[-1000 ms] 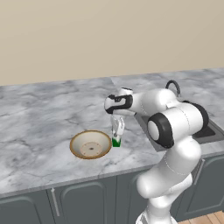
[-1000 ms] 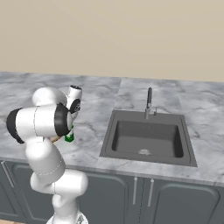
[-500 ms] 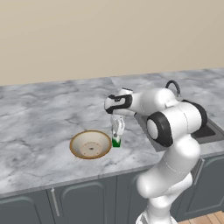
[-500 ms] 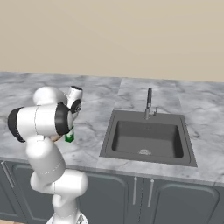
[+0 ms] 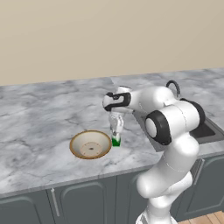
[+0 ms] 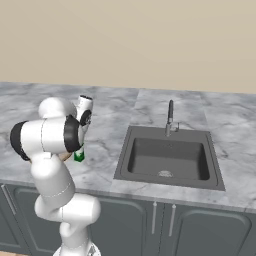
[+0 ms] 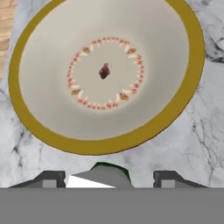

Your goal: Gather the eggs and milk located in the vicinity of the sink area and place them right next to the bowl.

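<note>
A: Hand view first, nearest things: the two dark fingertips (image 7: 49,178) are standing apart at the bottom edge, and the milk (image 7: 103,176) is sitting between them, its white top and green cap poking up.

B: Are the pads pressing on it?

A: I cannot tell. A gap is showing on each side of the carton top in that view, but the contact points are hidden.

B: And just past the carton?

A: The bowl (image 7: 52,135) is lying right beyond it on the grey marble counter (image 7: 192,144), tan rim close to the carton, a ring of small marks and a dark spot at its centre.

B: Left base view?

A: The gripper (image 5: 116,127) is pointing straight down over the milk (image 5: 116,140), whose green base is resting on the counter (image 5: 39,118) just beside the right edge of the bowl (image 5: 77,141). The carton is standing upright.

B: Further off?

A: From the right base view, the milk (image 6: 79,156) is peeking out beside the arm's elbow, and the sink (image 6: 135,167) is sitting well to the right of it, the thin dark faucet (image 6: 170,116) rising at its back edge. Behind everything, the beige wall (image 6: 150,45) is running along the counter.
</note>
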You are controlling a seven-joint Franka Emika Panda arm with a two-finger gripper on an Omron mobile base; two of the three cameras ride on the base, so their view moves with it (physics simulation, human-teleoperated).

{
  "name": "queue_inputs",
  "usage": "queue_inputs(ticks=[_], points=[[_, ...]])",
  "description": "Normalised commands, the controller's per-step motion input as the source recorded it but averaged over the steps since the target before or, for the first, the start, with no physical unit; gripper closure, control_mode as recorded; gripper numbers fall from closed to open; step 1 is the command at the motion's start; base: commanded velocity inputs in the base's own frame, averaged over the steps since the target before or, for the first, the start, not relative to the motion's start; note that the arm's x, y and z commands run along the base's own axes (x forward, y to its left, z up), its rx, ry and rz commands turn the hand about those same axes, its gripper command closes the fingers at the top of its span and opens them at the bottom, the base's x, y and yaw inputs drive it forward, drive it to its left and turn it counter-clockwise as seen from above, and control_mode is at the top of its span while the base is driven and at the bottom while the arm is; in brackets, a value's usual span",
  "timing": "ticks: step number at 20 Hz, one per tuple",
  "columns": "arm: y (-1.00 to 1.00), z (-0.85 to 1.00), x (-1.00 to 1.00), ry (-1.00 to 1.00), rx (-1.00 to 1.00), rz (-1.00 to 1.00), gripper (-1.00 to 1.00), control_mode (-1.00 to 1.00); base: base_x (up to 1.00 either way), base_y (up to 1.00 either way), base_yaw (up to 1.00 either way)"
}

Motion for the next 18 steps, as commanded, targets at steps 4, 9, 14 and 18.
queue_inputs(ticks=[4,9,14,18], points=[[0.12,0.37,-0.03,0.1,-0.09,0.0,-1.0,-1.0,0.0,0.0,0.0],[-0.23,0.9,-0.1,0.17,0.0,0.0,-1.0,-1.0,0.0,0.0,0.0],[-0.62,0.58,-0.61,0.17,0.0,-0.12,-1.0,-1.0,0.0,0.0,0.0],[-0.67,0.02,-0.77,0.0,-0.12,-0.44,-1.0,-1.0,0.0,0.0,0.0]])
